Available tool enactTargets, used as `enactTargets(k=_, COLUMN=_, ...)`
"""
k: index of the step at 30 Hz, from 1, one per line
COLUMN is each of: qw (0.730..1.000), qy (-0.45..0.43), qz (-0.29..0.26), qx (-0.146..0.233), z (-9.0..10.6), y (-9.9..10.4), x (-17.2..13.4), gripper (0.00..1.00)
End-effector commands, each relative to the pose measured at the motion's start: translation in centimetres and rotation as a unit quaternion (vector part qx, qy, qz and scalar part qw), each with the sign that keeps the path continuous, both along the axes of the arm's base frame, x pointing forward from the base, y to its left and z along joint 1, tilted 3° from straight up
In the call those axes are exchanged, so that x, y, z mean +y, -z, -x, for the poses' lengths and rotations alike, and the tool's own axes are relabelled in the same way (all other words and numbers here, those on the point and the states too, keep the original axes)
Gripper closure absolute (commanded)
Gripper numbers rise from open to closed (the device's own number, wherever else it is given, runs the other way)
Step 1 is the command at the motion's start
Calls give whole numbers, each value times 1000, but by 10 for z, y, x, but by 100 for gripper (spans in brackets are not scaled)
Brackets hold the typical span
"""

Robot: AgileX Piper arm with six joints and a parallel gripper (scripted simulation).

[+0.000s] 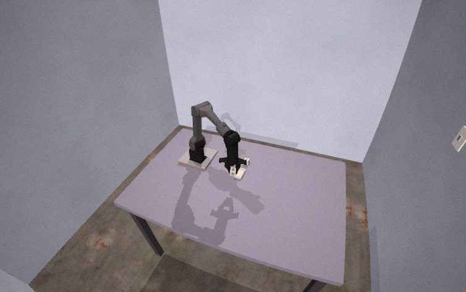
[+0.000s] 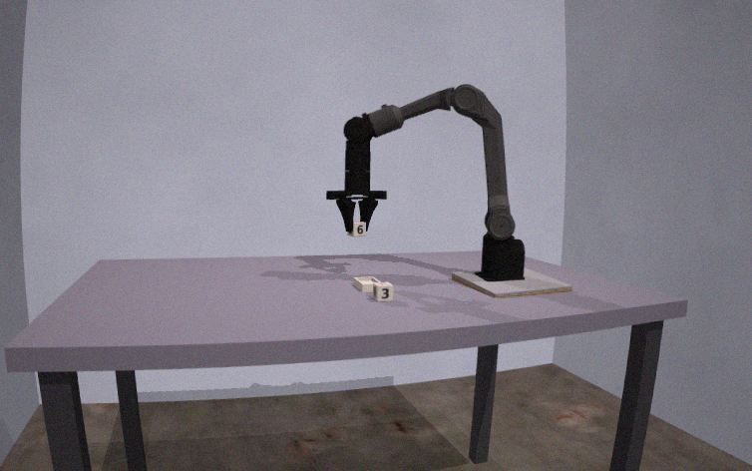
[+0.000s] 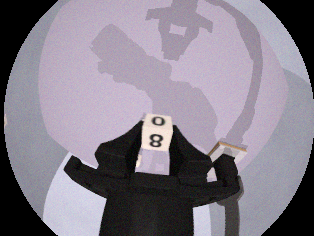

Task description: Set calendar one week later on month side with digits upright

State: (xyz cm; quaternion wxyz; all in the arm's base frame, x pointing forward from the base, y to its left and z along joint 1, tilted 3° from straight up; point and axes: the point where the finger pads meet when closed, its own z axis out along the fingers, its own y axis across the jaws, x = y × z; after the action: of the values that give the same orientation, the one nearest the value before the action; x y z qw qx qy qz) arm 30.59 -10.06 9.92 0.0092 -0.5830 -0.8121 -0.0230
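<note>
My gripper [image 2: 357, 225] hangs high above the table, pointing straight down, and is shut on a white digit cube [image 2: 359, 229]. In the exterior view the cube's side shows a 6; in the wrist view the cube [image 3: 156, 135] shows a 0 and an 8. The small white tray [image 2: 366, 282] lies flat on the table below the gripper, and I see no cube in it. The second cube [image 2: 382, 291] stands on the table just outside the tray, touching or nearly touching its end, and shows a 3. In the top view the gripper [image 1: 233, 168] partly covers the tray [image 1: 239, 172]; the second cube [image 1: 246, 160] is beside it.
The arm's base stands on a pale plate [image 2: 510, 283] to the right of the tray; the plate also shows in the wrist view [image 3: 228, 150]. The arm casts long shadows over the purple table top [image 1: 240, 213].
</note>
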Motion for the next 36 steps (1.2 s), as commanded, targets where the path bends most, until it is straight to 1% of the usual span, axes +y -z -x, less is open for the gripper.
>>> enactTargets(k=1, qw=999, qy=37, qz=2, qx=0, z=-1, y=0, x=-4, gripper=63)
enactTargets(k=5, qw=995, qy=96, qz=1, qx=3, z=0, y=0, x=-9, gripper=63)
enactTargets(k=7, qw=995, qy=96, qz=1, qx=3, z=0, y=0, x=-9, gripper=63)
enactTargets(k=12, qw=992, qy=128, qz=1, qx=4, z=0, y=0, x=-12, gripper=63)
enactTargets(k=29, qw=991, qy=130, qz=0, qx=4, z=0, y=1, x=-12, gripper=63)
enactTargets(k=36, qw=991, qy=130, qz=0, qx=7, z=1, y=12, x=-11, gripper=63)
